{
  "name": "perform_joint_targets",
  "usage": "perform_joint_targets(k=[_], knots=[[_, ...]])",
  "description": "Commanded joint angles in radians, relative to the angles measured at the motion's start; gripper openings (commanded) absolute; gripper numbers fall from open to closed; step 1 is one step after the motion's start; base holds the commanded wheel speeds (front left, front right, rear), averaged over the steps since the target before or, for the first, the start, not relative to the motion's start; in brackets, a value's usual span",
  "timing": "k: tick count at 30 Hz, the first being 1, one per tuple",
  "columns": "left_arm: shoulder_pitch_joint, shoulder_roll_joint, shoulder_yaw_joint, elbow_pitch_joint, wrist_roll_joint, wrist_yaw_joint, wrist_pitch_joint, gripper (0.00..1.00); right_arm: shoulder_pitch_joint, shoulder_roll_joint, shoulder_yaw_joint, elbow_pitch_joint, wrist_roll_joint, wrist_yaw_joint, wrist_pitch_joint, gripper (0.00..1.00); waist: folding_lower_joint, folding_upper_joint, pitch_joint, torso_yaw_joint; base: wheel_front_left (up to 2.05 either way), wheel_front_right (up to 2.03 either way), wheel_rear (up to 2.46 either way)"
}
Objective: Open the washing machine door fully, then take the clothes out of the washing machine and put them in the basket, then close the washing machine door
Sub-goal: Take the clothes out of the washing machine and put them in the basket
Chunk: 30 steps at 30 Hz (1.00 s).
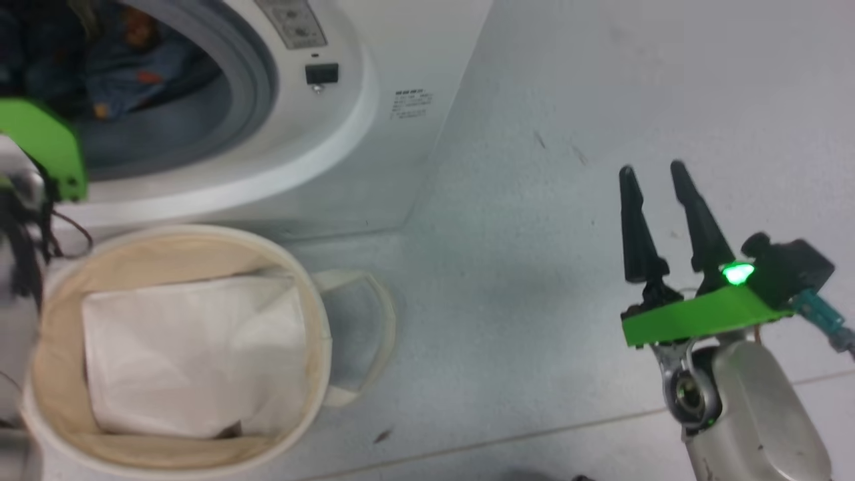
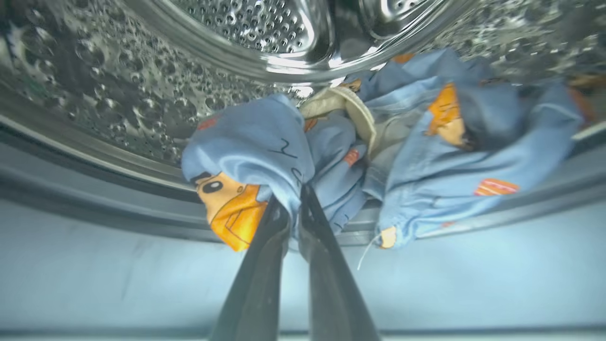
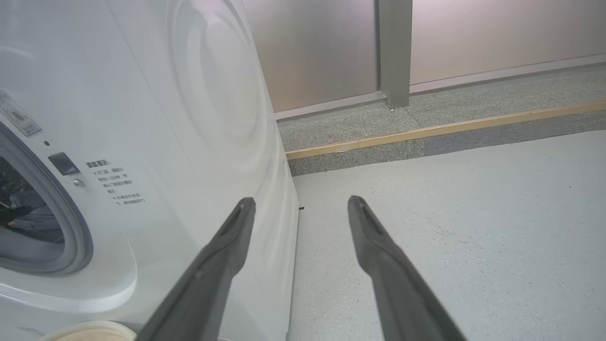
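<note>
Open drum mouth (image 1: 257,63) — clothes (image 2: 426,161) within

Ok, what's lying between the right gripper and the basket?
In the head view, just bare grey floor between the right gripper and the basket, apart from the basket's own loop handle.

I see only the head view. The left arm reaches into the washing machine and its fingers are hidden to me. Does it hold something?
Observer: Yes. In the left wrist view the left gripper is shut on a fold of the blue clothes at the drum mouth.
Operator: Is only blue fabric inside?
Observer: No, a cream piece lies between the blue folds, deeper in the steel drum.
Operator: What is beyond the machine?
Observer: The right wrist view shows a grey post against a pale wall.
</note>
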Motion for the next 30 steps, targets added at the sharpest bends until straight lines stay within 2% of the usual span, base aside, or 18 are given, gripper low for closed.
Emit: perform_joint_targets(k=[1, 11, 21, 23, 30], knots=[[0.007, 0.031, 0.007, -0.017, 0.000, -0.001, -0.036, 0.00, 0.028, -0.008, 0.021, -0.017, 0.002, 0.001, -0.012, 1.00, -0.0001, 0.0000, -0.055, 0.014, 0.00, 0.00, 0.00], [0.165, -0.044, 0.013, -0.030, -0.044, -0.047, -0.172, 0.00, 0.084, -0.032, 0.038, 0.029, 0.017, 0.001, -0.012, 1.00, -0.0001, 0.0000, -0.214, 0.061, 0.00, 0.00, 0.00], [0.289, -0.107, 0.025, -0.127, -0.090, -0.121, -0.202, 0.00, 0.127, -0.038, 0.027, 0.047, 0.025, 0.001, -0.012, 1.00, -0.0001, 0.0000, -0.300, 0.126, 0.00, 0.00, 0.00], [0.349, -0.126, 0.027, -0.165, -0.111, -0.148, -0.204, 0.00, 0.141, -0.038, 0.029, 0.053, 0.025, 0.001, -0.012, 1.00, -0.0001, 0.0000, -0.327, 0.145, 0.00, 0.00, 0.00], [0.490, -0.167, 0.008, -0.277, -0.146, -0.180, -0.165, 0.00, 0.163, -0.041, 0.029, 0.058, 0.027, 0.001, -0.012, 1.00, -0.0001, 0.0000, -0.376, 0.182, 0.00, 0.00, 0.00]])
